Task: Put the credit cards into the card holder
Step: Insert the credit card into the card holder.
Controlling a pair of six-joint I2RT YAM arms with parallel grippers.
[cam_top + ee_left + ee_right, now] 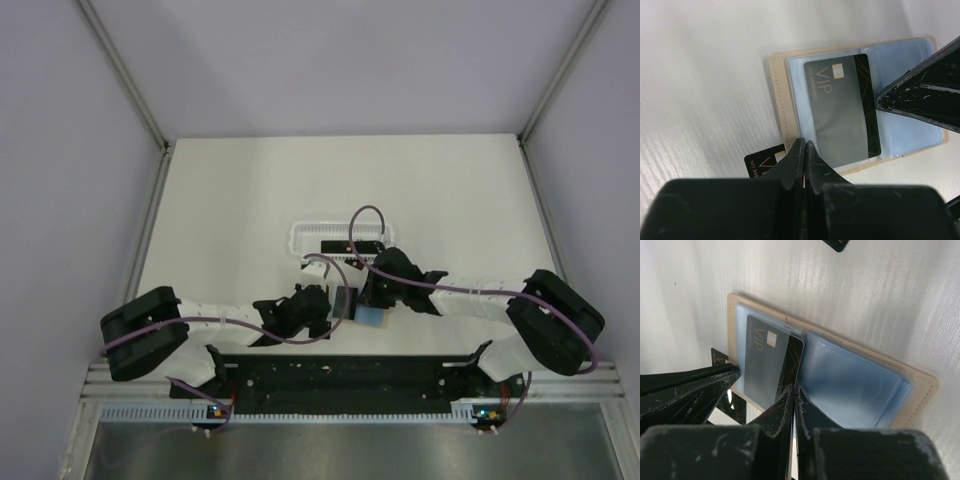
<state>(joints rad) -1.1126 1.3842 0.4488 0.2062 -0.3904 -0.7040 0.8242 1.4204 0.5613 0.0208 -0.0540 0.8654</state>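
The tan card holder (777, 90) lies open on the table, its blue plastic sleeves up. A black credit card (840, 105) marked VIP sits partly inside one sleeve, one long edge sticking out. My left gripper (805, 144) is shut, its tips on the holder's near edge. My right gripper (793, 387) is shut too, tips touching the exposed edge of that credit card (765, 360). A second credit card (760, 162) lies partly under the holder by the left fingers. From above, both grippers meet over the card holder (372, 317).
A long white perforated basket (300, 238) stands just behind the holder with dark cards in it. Another black card (837, 244) shows at the top edge of the right wrist view. Frame posts and walls border the white table.
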